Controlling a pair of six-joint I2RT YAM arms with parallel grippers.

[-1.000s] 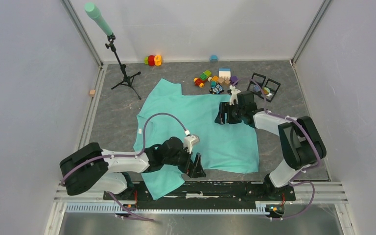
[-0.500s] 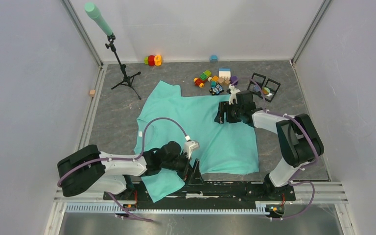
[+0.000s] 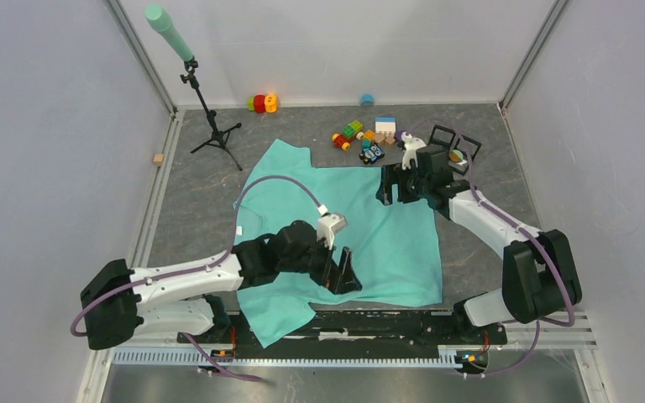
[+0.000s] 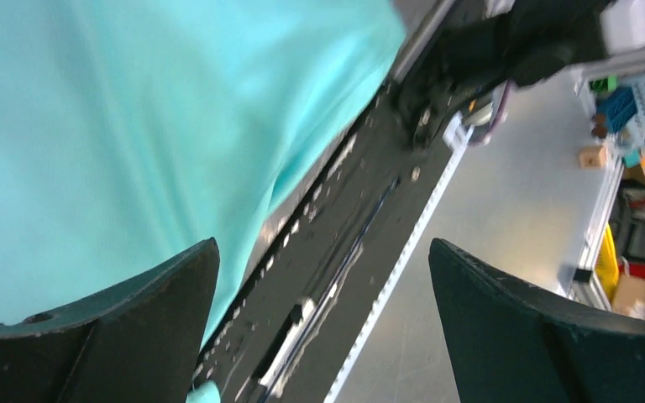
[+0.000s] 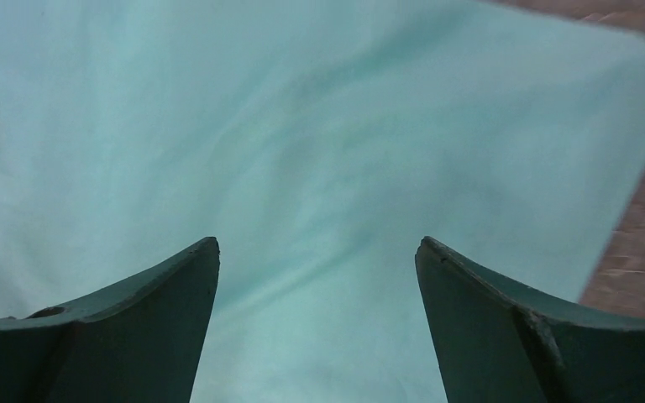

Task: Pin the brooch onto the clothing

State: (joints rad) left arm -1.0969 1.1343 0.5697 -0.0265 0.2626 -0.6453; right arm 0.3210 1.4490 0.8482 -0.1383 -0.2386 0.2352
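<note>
The mint-green T-shirt (image 3: 344, 222) lies spread on the grey table, one sleeve hanging over the near edge. My left gripper (image 3: 343, 277) hovers over the shirt's near hem, open and empty. In the left wrist view (image 4: 323, 252) the shirt (image 4: 92, 126) fills the upper left and the table's near rail runs between the fingers. My right gripper (image 3: 390, 189) is open and empty above the shirt's far right part. In the right wrist view (image 5: 317, 248) the shirt (image 5: 319, 143) fills nearly everything. I cannot make out a brooch in any view.
A tripod with a mint-green tube (image 3: 210, 126) stands at the back left. Small coloured toys (image 3: 369, 134) and two black frames (image 3: 453, 144) lie behind the shirt. Red and orange toys (image 3: 260, 103) sit by the back wall. A wooden block (image 3: 159, 159) lies at the left edge.
My left gripper has moved from the table's near edge up and slightly back over the shirt's hem. My right gripper has shifted a little back and right, its elbow swinging outward.
</note>
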